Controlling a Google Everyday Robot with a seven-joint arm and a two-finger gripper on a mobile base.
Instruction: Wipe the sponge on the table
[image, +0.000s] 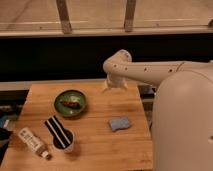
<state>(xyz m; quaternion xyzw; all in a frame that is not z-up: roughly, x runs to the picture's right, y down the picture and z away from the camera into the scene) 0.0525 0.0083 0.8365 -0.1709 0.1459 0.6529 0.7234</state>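
The light-blue sponge lies flat on the right part of the wooden table, near its right edge. My gripper hangs from the white arm over the table's back edge, above and a little left of the sponge, well apart from it. The arm reaches in from the right, and the robot's white body fills the right side of the view.
A green bowl with something dark red inside sits at the back left. A black-and-white striped cloth drapes over a cup at the front left, beside a lying white bottle. A dark ledge and a window run behind the table.
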